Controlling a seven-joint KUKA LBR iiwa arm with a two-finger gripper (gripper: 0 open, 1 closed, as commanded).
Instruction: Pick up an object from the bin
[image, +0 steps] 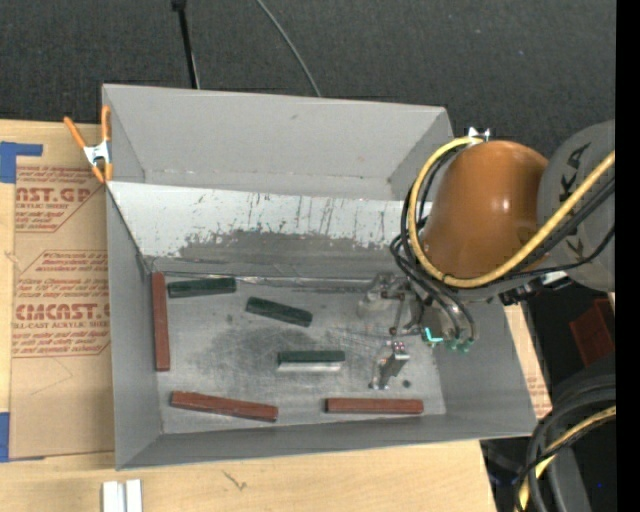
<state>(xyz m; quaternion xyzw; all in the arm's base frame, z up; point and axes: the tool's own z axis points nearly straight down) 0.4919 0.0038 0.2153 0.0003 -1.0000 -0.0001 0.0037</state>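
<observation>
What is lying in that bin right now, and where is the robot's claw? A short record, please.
container: grey metal bin
red-brown bars: left red bar along the left wall; front left red bar; front right red bar
green bars: back green bar; middle green bar; front green bar
silver bar: alongside the front green bar
gripper: at the bin's right side, just behind the front right red bar
</observation>
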